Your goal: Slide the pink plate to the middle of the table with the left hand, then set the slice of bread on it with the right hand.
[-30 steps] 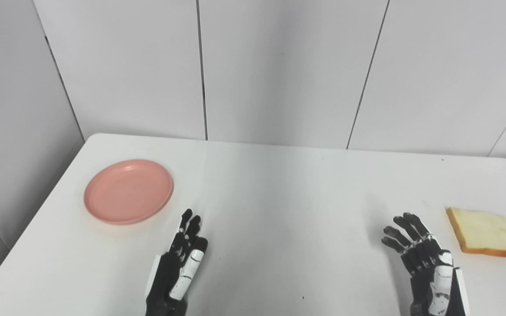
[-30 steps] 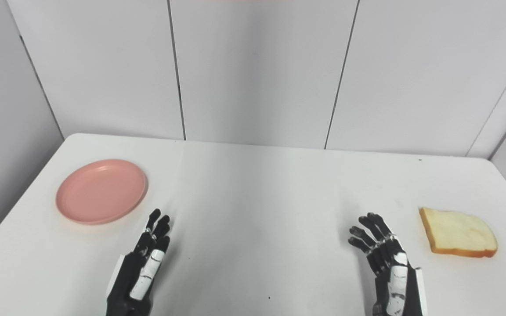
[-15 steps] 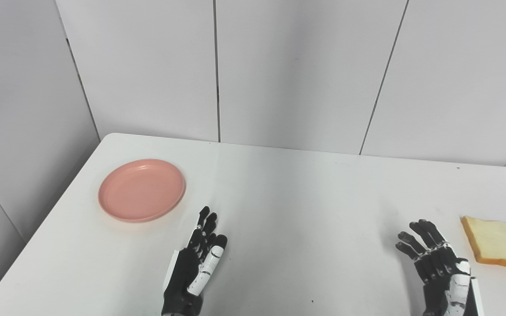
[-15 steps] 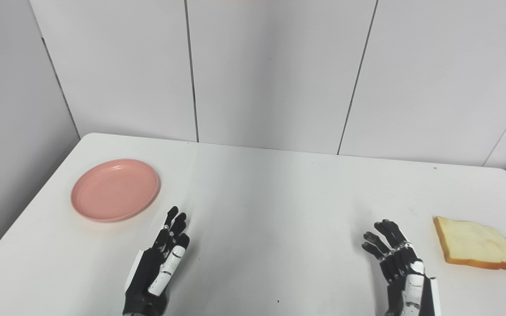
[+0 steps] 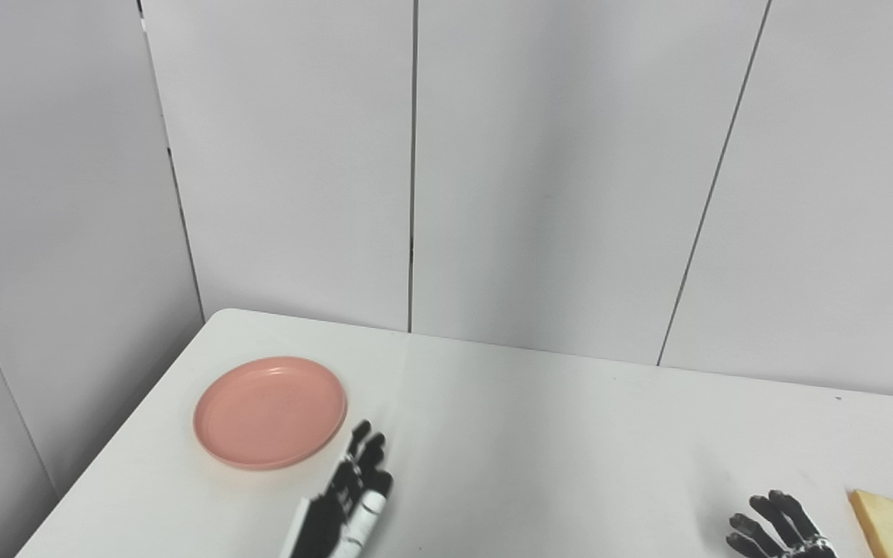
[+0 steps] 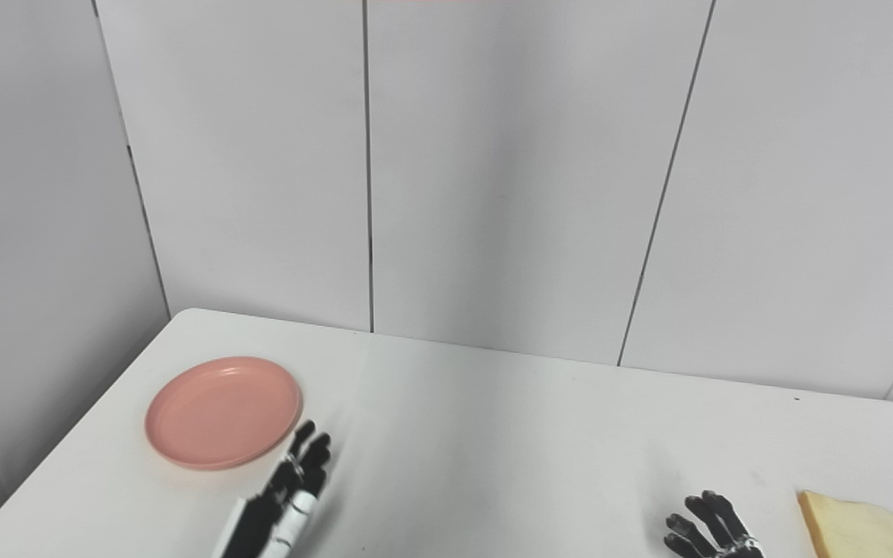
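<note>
Still at start: pink plate seen near counter's left rear corner, not yet slid to middle. Left hand held just beside plate's right rim, fingers extended close together, nothing held; contact with plate not discernible. Slice of bread found at right edge of counter, partly cut off by frame, untouched. Right hand kept near bread, fingers spread, empty. Both steps judged left to do.

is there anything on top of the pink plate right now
Nothing lies on the round pink plastic plate: its whole inner surface shows bare. The slice of bread lies on the white table far right. Under the plate is hidden.
</note>
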`<state>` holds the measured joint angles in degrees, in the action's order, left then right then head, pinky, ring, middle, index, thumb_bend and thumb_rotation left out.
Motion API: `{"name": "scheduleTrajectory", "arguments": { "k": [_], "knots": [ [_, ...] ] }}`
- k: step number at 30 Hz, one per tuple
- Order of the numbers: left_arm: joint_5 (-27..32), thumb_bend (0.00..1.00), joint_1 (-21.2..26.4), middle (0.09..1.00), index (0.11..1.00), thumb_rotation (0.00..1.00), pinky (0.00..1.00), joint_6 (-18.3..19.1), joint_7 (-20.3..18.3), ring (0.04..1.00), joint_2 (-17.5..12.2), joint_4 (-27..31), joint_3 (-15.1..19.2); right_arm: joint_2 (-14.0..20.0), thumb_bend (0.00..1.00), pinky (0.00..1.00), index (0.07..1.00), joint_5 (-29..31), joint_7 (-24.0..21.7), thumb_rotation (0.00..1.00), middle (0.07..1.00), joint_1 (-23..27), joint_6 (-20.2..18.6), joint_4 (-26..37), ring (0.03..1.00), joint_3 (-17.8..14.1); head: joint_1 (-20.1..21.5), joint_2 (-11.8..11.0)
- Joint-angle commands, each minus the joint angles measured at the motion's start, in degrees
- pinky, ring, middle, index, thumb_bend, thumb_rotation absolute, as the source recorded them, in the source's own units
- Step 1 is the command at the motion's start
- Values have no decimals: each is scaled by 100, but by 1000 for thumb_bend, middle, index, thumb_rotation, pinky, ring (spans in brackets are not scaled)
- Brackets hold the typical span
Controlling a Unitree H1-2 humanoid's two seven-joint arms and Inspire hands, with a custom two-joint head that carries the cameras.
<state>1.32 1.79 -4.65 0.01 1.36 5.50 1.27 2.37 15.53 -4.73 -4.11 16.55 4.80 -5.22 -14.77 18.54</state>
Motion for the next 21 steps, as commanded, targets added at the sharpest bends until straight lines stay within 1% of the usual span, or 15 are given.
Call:
{"name": "scheduleTrajectory", "arguments": {
  "k": [1, 4, 5, 6, 10, 11, 13, 15, 17, 19, 21],
  "knots": [
    [294, 847, 1042, 929, 931, 739, 949, -360, 40, 936, -402, 209, 373, 249, 654, 721, 804, -155, -192, 1000, 802, 132, 463, -1743, 739, -90, 35, 20],
    [347, 837, 1512, 887, 921, 723, 903, -8, 75, 892, -676, 347, 652, 231, 665, 719, 806, -193, -182, 1000, 803, 111, 453, -1703, 742, -67, 82, 48],
    [372, 828, 1623, 867, 906, 719, 882, 82, 76, 872, -741, 372, 722, 227, 666, 720, 806, -197, -180, 1000, 802, 106, 441, -1690, 745, -64, 84, 50],
    [439, 827, 1755, 865, 904, 718, 879, 185, 76, 870, -824, 374, 812, 225, 666, 720, 806, -198, -179, 1000, 802, 104, 439, -1687, 745, -63, 102, 63],
    [499, 845, 2103, 833, 881, 712, 827, 363, 71, 831, -1124, 251, 1039, 208, 662, 717, 796, -213, -177, 1000, 797, 99, 467, -1683, 736, -53, 154, 83],
    [498, 862, 2161, 826, 873, 701, 815, 398, 70, 819, -1184, 218, 1079, 205, 663, 711, 792, -222, -175, 1000, 794, 97, 468, -1679, 726, -48, 154, 83],
    [551, 882, 2315, 829, 861, 686, 810, 553, 68, 822, -1325, 160, 1179, 197, 663, 707, 790, -232, -171, 1000, 791, 90, 456, -1665, 725, -38, 183, 92],
    [651, 884, 2503, 825, 848, 665, 810, 691, 35, 827, -1520, 23, 1296, 181, 653, 700, 788, -250, -172, 1000, 788, 93, 508, -1677, 721, -27, 218, 103],
    [745, 884, 2617, 822, 835, 651, 808, 776, 16, 833, -1636, -106, 1391, 166, 644, 693, 786, -263, -171, 1000, 784, 92, 543, -1683, 716, -18, 233, 106],
    [910, 881, 2759, 830, 847, 646, 818, 854, -34, 844, -1785, -361, 1521, 156, 648, 691, 781, -260, -174, 1000, 784, 85, 543, -1675, 709, -12, 251, 114],
    [908, 859, 2903, 842, 865, 659, 837, 860, -31, 854, -1966, -667, 1603, 153, 648, 690, 782, -271, -177, 1000, 788, 80, 548, -1666, 707, -4, 260, 123]
  ]
}}
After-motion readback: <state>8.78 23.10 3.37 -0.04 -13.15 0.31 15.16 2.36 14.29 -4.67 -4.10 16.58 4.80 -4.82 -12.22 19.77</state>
